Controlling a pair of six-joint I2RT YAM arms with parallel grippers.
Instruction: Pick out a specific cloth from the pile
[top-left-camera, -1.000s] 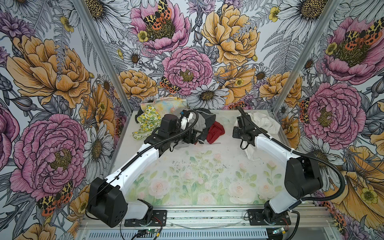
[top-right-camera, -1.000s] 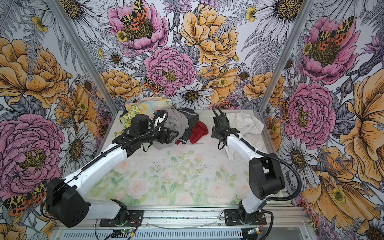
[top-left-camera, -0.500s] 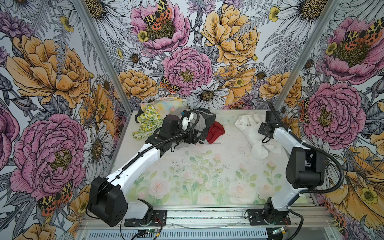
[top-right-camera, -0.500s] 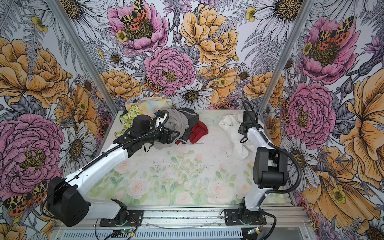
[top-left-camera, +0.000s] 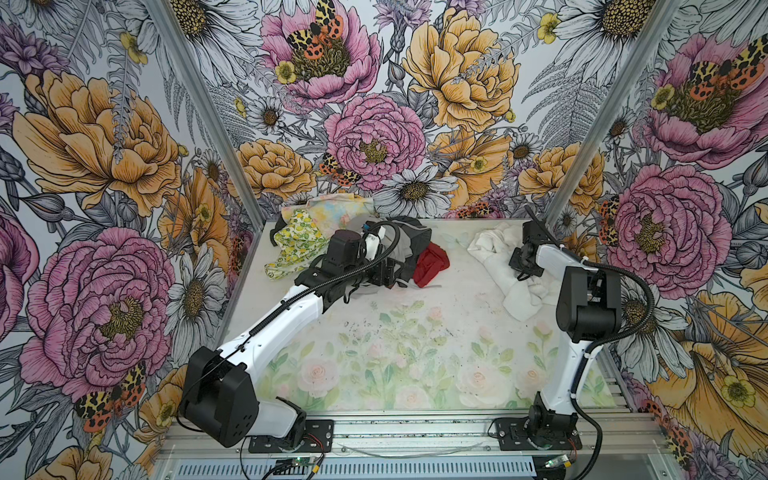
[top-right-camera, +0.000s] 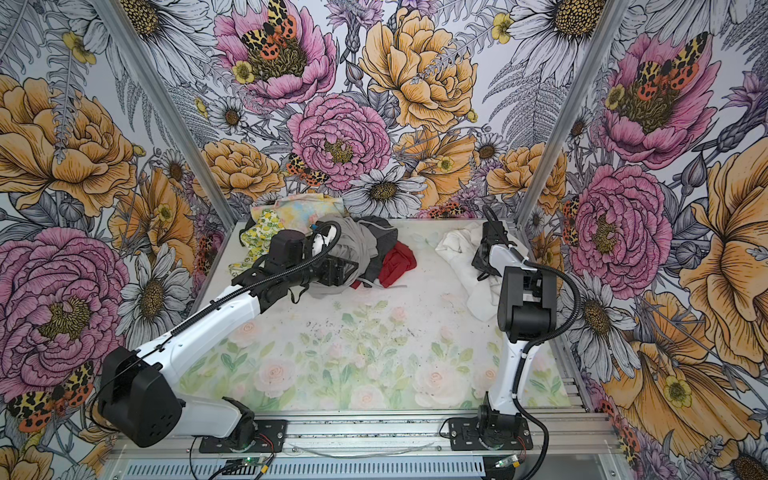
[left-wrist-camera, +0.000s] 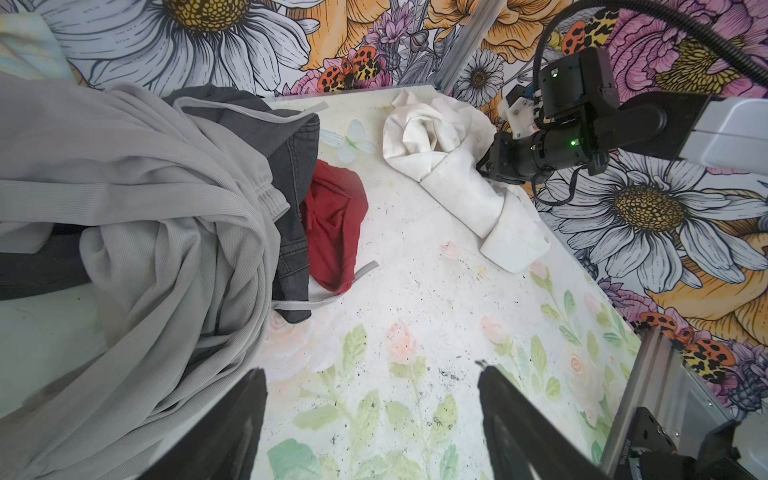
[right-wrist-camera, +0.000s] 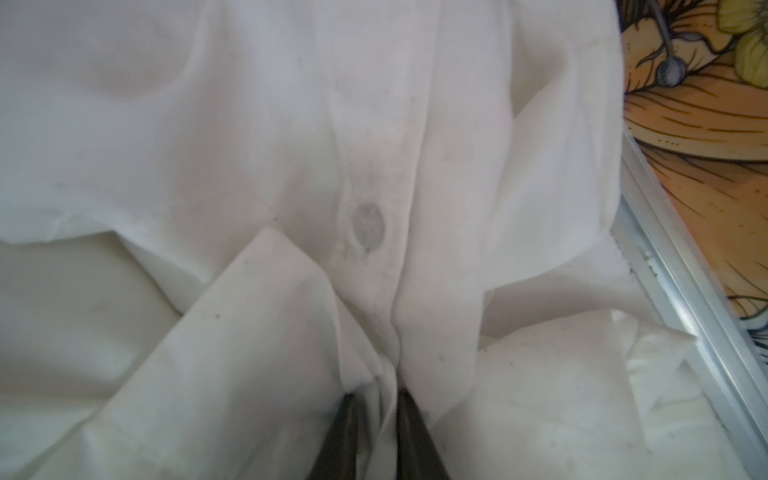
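Two grippers matter here. Shirt (top-left-camera: 490, 249) lies bunched at the far right corner of the tabletop (top-left-camera: 415, 332), well apart from the pile (top-right-camera: 357, 245). Right gripper (right-wrist-camera: 378, 397) has its jaws narrowly apart around a fold of it; whether they pinch, I cannot tell. Lifting away could snag that thin fold and drag the shirt over the edge rail (right-wrist-camera: 665, 291). Left gripper (left-wrist-camera: 370, 369), wide apart and empty, hovers beside the grey garment (left-wrist-camera: 166, 208), which could catch.

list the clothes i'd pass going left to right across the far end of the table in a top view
lemon-print cloth → light grey garment → red cloth → white shirt
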